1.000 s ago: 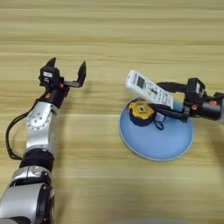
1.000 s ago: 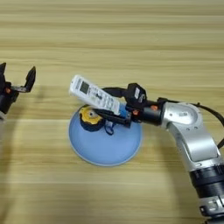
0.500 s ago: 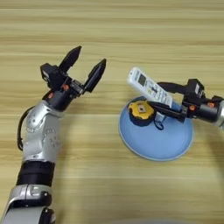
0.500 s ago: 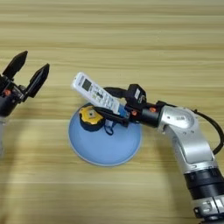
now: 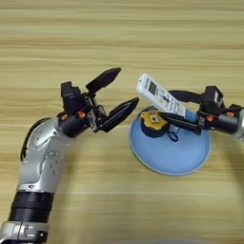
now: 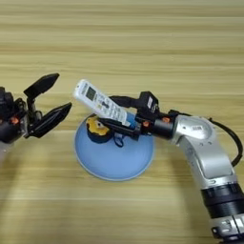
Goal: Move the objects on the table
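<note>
My right jaws (image 6: 114,126) grasp the slim white remote (image 6: 100,103) above the light blue round plate (image 6: 114,159); my left jaws (image 5: 116,93), released at nine o'clock, reach in, probably for a handover.

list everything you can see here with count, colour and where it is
remote: 1, white with a small screen and buttons, held tilted above the far left part of the plate, in the right hand
tape measure: 1, yellow and black, round, on the plate's far left part, under the remote
plate: 1, light blue, round, on the table right of centre
table: 1, light wood with horizontal grain, fills the view
left hand: 1, black fingers spread open, empty, just left of the plate and remote
right hand: 1, black fingers shut on the remote, reaching in from the right over the plate
</note>
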